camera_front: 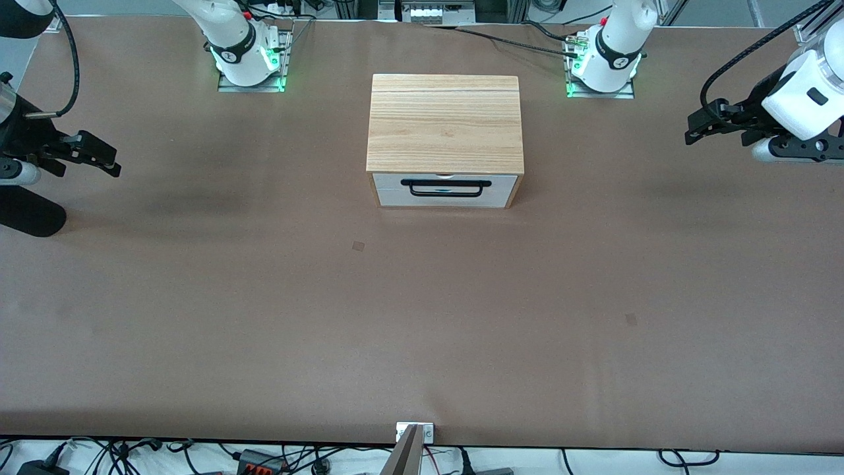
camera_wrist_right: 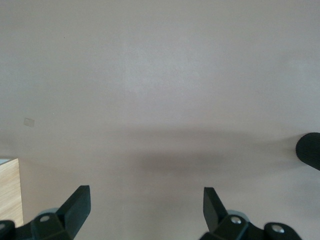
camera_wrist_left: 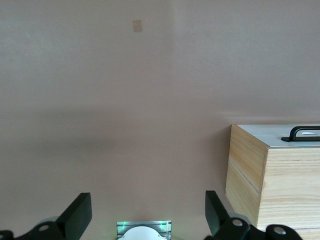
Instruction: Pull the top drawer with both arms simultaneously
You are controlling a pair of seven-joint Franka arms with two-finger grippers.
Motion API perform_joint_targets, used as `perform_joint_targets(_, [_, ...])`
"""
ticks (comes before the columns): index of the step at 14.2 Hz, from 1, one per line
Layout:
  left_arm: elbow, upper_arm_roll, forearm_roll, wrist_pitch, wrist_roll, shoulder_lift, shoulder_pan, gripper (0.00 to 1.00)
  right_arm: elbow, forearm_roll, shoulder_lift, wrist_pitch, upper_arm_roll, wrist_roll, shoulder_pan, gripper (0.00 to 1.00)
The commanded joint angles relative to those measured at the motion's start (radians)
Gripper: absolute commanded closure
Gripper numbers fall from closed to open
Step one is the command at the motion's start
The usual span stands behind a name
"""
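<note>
The top drawer (camera_front: 504, 183) has a white front with a small notch and a wide black bar handle (camera_front: 446, 183). It sits flush in the wooden cabinet (camera_front: 445, 125) at the table's middle. My left gripper (camera_front: 695, 130) is open and empty over bare mat toward the left arm's end of the table. My right gripper (camera_front: 109, 161) is open and empty over bare mat toward the right arm's end. The left wrist view shows its open gripper (camera_wrist_left: 148, 210), the cabinet's side (camera_wrist_left: 250, 170) and the handle (camera_wrist_left: 301, 131). The right wrist view shows its open gripper (camera_wrist_right: 146, 205) and a cabinet corner (camera_wrist_right: 9, 190).
A plain white panel (camera_front: 395, 198) sits below the top drawer. The brown mat (camera_front: 422, 316) covers the table, with two small patches (camera_front: 358, 246) (camera_front: 631, 319). A black rounded shape (camera_front: 30, 214) lies under the right arm. A camera mount (camera_front: 414, 435) stands at the front edge.
</note>
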Motion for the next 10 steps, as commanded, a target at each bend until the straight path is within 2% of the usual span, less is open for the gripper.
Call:
perform_joint_targets(1, [0.011, 0.003, -0.017, 0.002, 0.033, 0.007, 0.004, 0.00, 0.000, -0.016, -0.004, -0.009, 0.009, -0.006, -0.001, 0.00])
perform_joint_targets(5, [0.015, -0.002, -0.003, 0.000, 0.030, 0.010, -0.002, 0.00, 0.000, -0.016, -0.004, -0.013, 0.012, -0.006, 0.001, 0.00])
perform_joint_targets(8, [0.095, -0.008, -0.022, -0.001, 0.029, 0.099, -0.011, 0.00, 0.000, -0.016, 0.010, -0.004, 0.012, -0.004, 0.001, 0.00])
perform_joint_targets(10, [0.130, -0.010, -0.080, 0.014, 0.039, 0.142, -0.014, 0.00, 0.000, -0.016, 0.022, 0.001, 0.013, -0.006, 0.001, 0.00])
